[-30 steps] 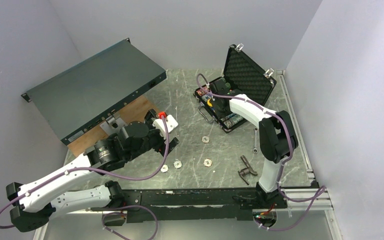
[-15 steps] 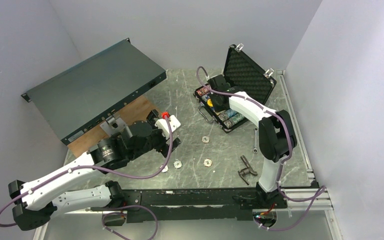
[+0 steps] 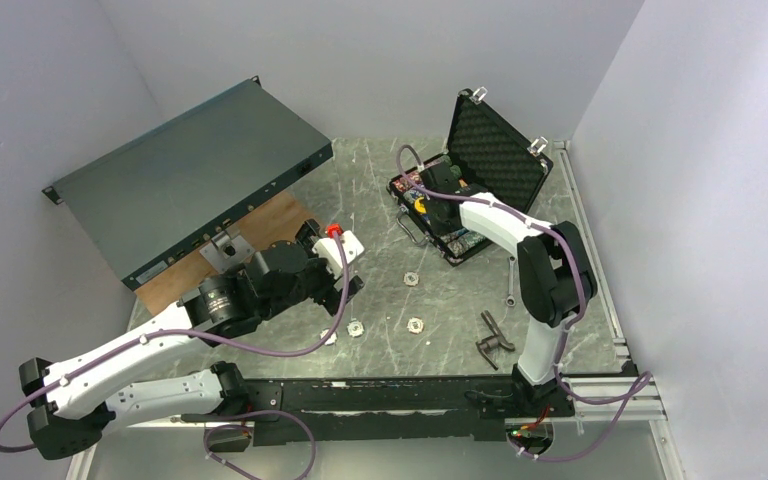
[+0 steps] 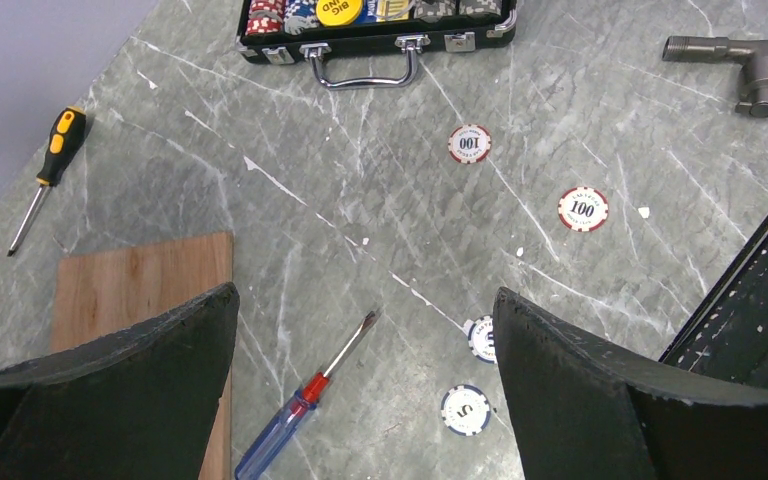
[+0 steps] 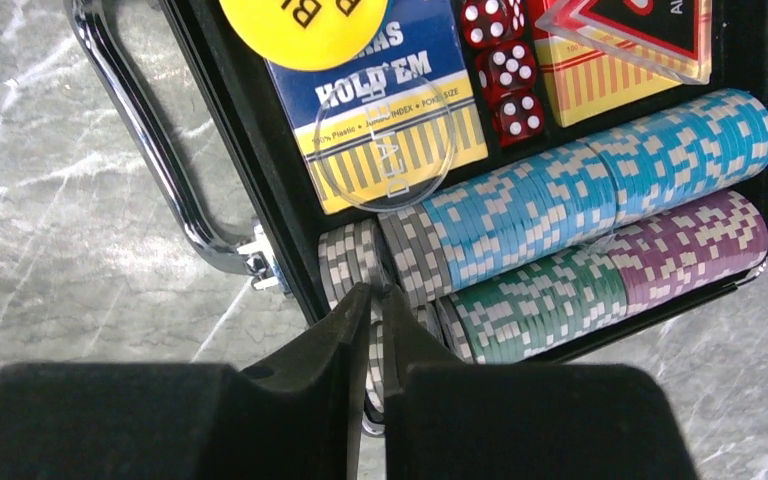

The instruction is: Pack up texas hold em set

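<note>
The black briefcase (image 3: 493, 148) stands open at the back right, foam lid up. Inside lie rows of blue, green and purple chips (image 5: 600, 180), a blue-yellow card deck (image 5: 390, 95), a yellow disc (image 5: 300, 25) and red dice (image 5: 500, 60). My right gripper (image 5: 372, 292) (image 3: 438, 208) hangs over the grey chip row at the case's front edge, shut on a grey-white chip held edge-on. Loose chips lie on the table: two marked 100 (image 4: 469, 143) (image 4: 583, 209) and two marked 5 (image 4: 465, 410) (image 4: 482, 338). My left gripper (image 4: 365, 295) (image 3: 345, 285) hovers open above them, holding nothing.
A red-blue screwdriver (image 4: 300, 400) lies under the left gripper beside a wooden board (image 4: 150, 290). An orange-black screwdriver (image 4: 45, 170) lies further left. A grey rack box (image 3: 190, 175) leans at the back left. A dark metal tool (image 3: 493, 335) and a small wrench (image 3: 511, 280) lie at the right.
The right gripper has closed and shifted slightly down. The left gripper has edged a little to the right, still open.
</note>
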You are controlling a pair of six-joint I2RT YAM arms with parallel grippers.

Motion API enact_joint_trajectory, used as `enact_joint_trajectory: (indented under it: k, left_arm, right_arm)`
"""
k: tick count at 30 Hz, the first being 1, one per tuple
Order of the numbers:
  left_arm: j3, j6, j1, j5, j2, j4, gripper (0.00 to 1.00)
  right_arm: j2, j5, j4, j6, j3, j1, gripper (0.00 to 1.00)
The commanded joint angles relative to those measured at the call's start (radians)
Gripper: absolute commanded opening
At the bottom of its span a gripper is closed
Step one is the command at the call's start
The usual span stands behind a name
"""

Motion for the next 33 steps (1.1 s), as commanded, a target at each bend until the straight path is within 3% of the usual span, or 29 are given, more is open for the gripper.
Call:
enact_joint_trajectory:
  k: [1, 9, 23, 26, 33]
  left_arm:
    - [0.04, 0.012, -0.001, 0.007, 0.003, 0.009, 0.98]
    - [0.041, 0.012, 0.0, 0.004, 0.007, 0.005, 0.98]
    - [0.04, 0.013, -0.002, 0.003, 0.019, 0.004, 0.98]
    - [0.041, 0.011, -0.001, 0.001, 0.025, 0.005, 0.98]
    - [0.042, 0.011, -0.001, 0.004, 0.031, 0.002, 0.98]
  right_arm:
    - [-0.061, -0.015, -0.05, 0.028, 0.05, -0.006, 0.17]
    - [-0.058, -0.03, -0.032, 0.038, 0.035, -0.003, 0.29]
    - [-0.025, 0.12, -0.024, 0.035, 0.022, -0.036, 0.21]
    - [-0.054, 0.065, -0.029, 0.049, 0.029, -0.036, 0.21]
    - [-0.122, -0.108, 0.036, 0.065, -0.019, -0.03, 0.31]
